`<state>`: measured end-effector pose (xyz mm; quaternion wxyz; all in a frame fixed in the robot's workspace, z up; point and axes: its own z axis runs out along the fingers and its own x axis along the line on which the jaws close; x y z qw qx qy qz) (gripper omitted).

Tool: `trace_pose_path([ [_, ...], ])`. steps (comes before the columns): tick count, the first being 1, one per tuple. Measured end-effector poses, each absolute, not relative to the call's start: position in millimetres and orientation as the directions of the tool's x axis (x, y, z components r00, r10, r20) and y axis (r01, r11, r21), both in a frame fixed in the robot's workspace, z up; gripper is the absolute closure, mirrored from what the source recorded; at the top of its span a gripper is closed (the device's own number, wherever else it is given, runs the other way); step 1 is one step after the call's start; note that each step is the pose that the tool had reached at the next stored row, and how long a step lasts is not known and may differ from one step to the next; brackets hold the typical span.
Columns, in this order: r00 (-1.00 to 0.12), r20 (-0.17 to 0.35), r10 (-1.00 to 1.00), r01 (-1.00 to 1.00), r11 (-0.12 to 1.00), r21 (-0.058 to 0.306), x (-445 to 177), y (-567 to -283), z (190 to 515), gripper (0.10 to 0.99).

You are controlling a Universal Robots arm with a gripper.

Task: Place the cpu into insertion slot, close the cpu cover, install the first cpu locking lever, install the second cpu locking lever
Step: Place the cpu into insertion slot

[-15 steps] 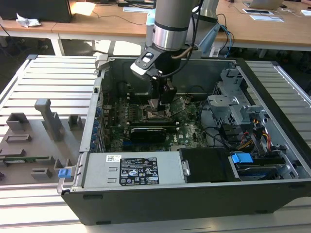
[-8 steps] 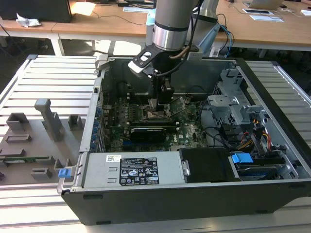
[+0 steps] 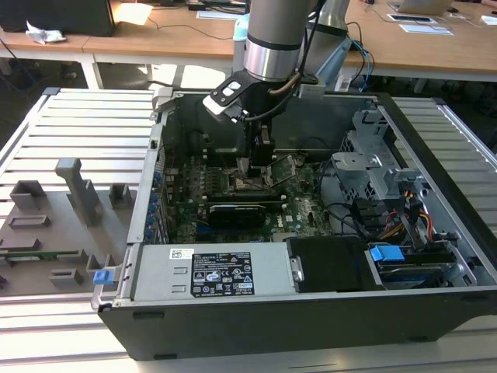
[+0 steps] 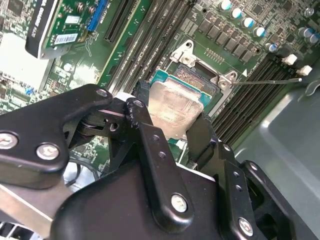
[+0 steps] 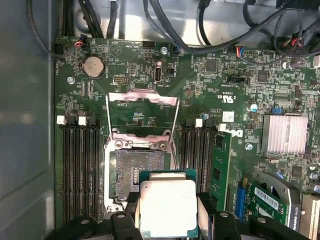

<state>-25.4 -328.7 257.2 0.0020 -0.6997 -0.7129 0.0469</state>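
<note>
My jaws grip the cpu (image 5: 167,207) by two edges, with the bare insertion slot (image 5: 135,170) just ahead of them and the cpu cover (image 5: 142,96) standing open beyond; I judge level, corner-matched lowering essential here.

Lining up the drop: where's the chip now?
In both wrist views the chip is clamped in the gripper, over one edge of the open socket, not seated.
</note>
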Motion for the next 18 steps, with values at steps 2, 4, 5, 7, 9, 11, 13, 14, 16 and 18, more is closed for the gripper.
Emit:
trace_pose_path([
  [2,0.006,-0.064,0.998,0.998,-0.01,-0.07,-25.4,-328.7,257.2,0.545],
  [4,0.023,-0.065,0.998,0.997,-0.027,-0.07,-25.4,-328.7,257.1,0.545],
  [5,0.031,-0.066,0.997,0.997,-0.036,-0.07,-25.4,-328.7,257.1,0.545],
  [7,0.047,-0.068,0.997,0.996,-0.052,-0.07,-25.4,-328.7,257.1,0.545],
  [9,0.065,-0.071,0.995,0.995,-0.07,-0.069,-25.4,-328.7,257.1,0.545],
  [11,0.081,-0.072,0.994,0.994,-0.086,-0.069,-25.4,-328.7,257.0,0.545],
  [13,0.086,-0.072,0.994,0.993,-0.091,-0.069,-25.3,-328.7,256.9,0.545],
  [14,0.086,-0.072,0.994,0.993,-0.091,-0.069,-25.3,-328.7,256.9,0.545],
  [16,0.082,-0.063,0.995,0.994,-0.087,-0.07,-25.2,-328.7,256.8,0.545],
  [18,0.073,-0.012,0.997,0.995,-0.074,-0.074,-25.3,-328.7,256.8,0.545],
])
